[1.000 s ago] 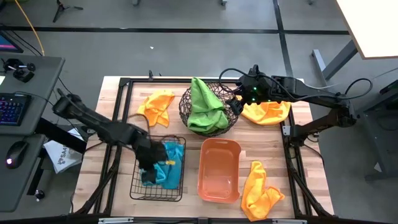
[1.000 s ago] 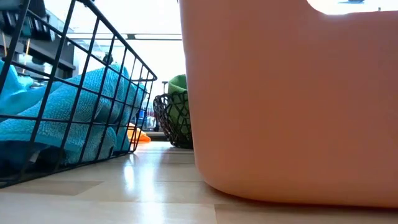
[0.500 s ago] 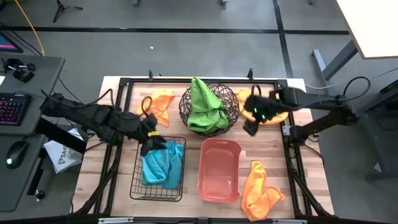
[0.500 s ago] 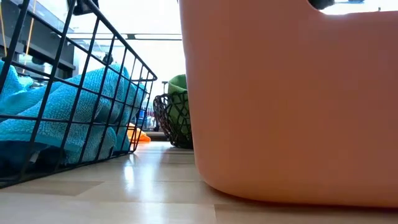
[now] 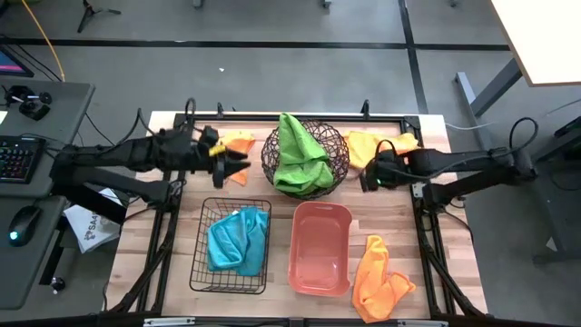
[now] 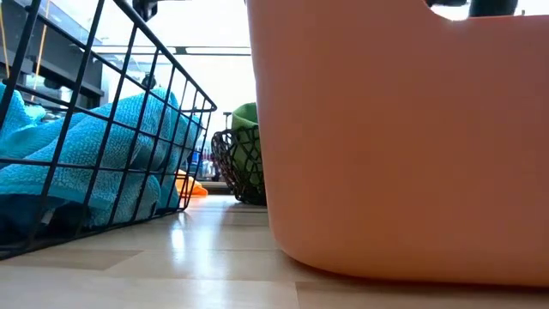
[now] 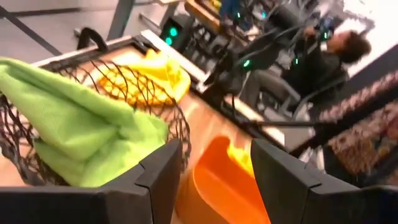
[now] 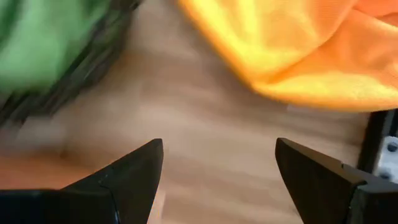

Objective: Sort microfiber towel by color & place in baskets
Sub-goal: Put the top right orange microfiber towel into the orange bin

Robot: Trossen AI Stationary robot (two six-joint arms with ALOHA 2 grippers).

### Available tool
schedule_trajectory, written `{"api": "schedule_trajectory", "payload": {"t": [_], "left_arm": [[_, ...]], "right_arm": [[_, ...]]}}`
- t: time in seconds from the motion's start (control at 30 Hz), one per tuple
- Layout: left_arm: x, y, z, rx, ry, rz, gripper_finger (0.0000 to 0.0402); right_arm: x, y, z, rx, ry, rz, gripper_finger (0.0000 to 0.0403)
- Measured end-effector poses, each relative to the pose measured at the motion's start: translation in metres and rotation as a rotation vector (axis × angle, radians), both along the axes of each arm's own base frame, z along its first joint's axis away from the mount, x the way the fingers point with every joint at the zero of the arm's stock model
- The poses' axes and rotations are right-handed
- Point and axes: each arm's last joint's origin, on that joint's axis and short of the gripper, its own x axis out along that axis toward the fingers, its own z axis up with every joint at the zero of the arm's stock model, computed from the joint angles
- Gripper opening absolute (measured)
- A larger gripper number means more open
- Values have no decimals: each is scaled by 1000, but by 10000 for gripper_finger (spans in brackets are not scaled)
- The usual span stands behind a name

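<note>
Both grippers are open, touch nothing and hover over the table. My left gripper (image 5: pixel 238 162) (image 7: pixel 214 155) is beside the far-left orange towel (image 5: pixel 238 143), left of the round wire bowl (image 5: pixel 304 156) heaped with green towels (image 7: pixel 81 134). My right gripper (image 5: pixel 366 174) (image 8: pixel 217 155) is over bare wood between the bowl and the far-right orange towel (image 5: pixel 383 145) (image 8: pixel 298 50). A blue towel lies in the black wire basket (image 5: pixel 201 272). The salmon tub (image 5: pixel 320 247) holds nothing. A third orange towel (image 5: pixel 377 277) lies flat near the near right corner.
The black frame rails (image 5: pixel 427 227) run along the table's sides. A desk with keyboard and mouse (image 5: pixel 27 163) stands off the left edge. A person (image 7: pixel 336 50) is in the room beyond. Bare wood lies between bowl, basket and tub.
My left gripper has risen out of the black basket, leaving the blue towel in it, and has swung toward the far edge, beside the far-left orange towel. My right gripper has drawn back from the bowl toward the table's right and near side.
</note>
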Motion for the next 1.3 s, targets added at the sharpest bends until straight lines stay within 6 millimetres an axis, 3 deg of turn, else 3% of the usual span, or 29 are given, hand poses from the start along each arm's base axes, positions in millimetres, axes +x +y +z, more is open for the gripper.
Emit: {"api": "schedule_trajectory", "payload": {"t": [0.17, 0.33, 0.67, 0.8, 0.93, 1.0, 1.17, 1.3], "left_arm": [[3, 16, -2, -44, 0, 9, 182], [4, 17, -2, -86, -6, 9, 182], [7, 11, 8, -90, -114, 36, 182], [10, 5, 23, -21, -256, -22, 182], [9, -3, 42, 40, -445, -85, 182], [7, -6, 51, 54, -548, -99, 182], [-1, -12, 73, 96, -779, -140, 182], [-6, -13, 81, 127, -875, -157, 182]], "right_arm": [[-5, -42, -43, 59, 45, -175, 307], [-18, -67, -80, 85, 44, -323, 307], [-28, -79, -119, 79, -38, -464, 302], [-31, -77, -127, 72, 12, -461, 235], [-33, -75, -125, 48, 26, -436, 73], [-33, -76, -119, 30, 20, -393, 22], [-30, -85, -80, -80, -38, -344, 8], [-25, -92, -21, -257, -180, -315, 6]]}}
